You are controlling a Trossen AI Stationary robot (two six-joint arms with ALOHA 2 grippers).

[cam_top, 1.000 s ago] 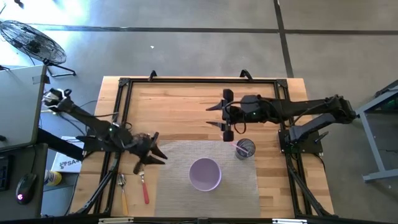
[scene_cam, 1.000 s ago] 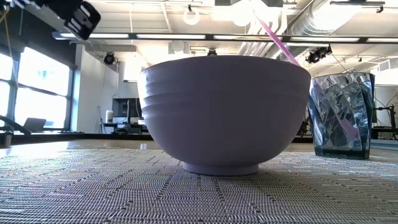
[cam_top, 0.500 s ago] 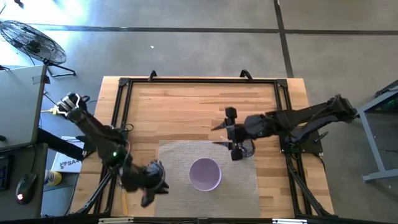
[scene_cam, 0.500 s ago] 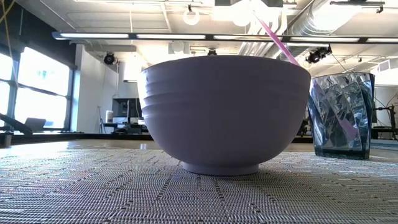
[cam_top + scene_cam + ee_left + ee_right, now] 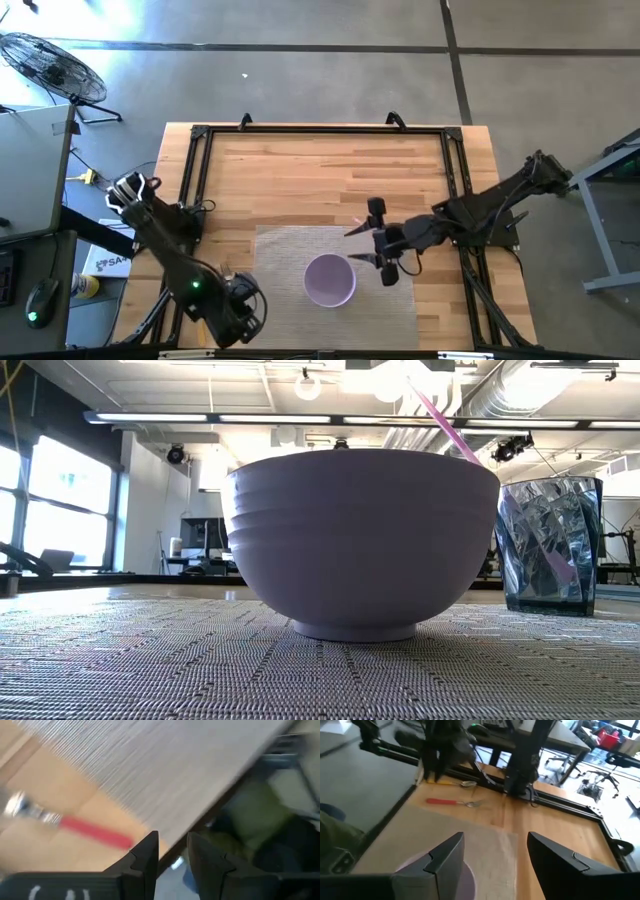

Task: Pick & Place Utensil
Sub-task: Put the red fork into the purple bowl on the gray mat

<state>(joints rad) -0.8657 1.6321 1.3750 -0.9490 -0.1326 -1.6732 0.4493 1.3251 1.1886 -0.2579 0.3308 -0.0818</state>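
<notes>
High view: the left hand (image 5: 243, 312) is seen low at the near left corner of the grey mat (image 5: 290, 248), and its fingers (image 5: 145, 857) are held a little apart with nothing between them. The red-handled fork (image 5: 451, 802) is seen lying flat on the wooden worktop (image 5: 300, 180), just beside the mat's left edge, with a yellow-handled spoon (image 5: 460, 783) next to it. The right hand (image 5: 362, 243) is held half open just right of the purple bowl (image 5: 329, 280) on the mat. A pink straw (image 5: 445, 428) is seen standing in the clear cup (image 5: 552, 546)
</notes>
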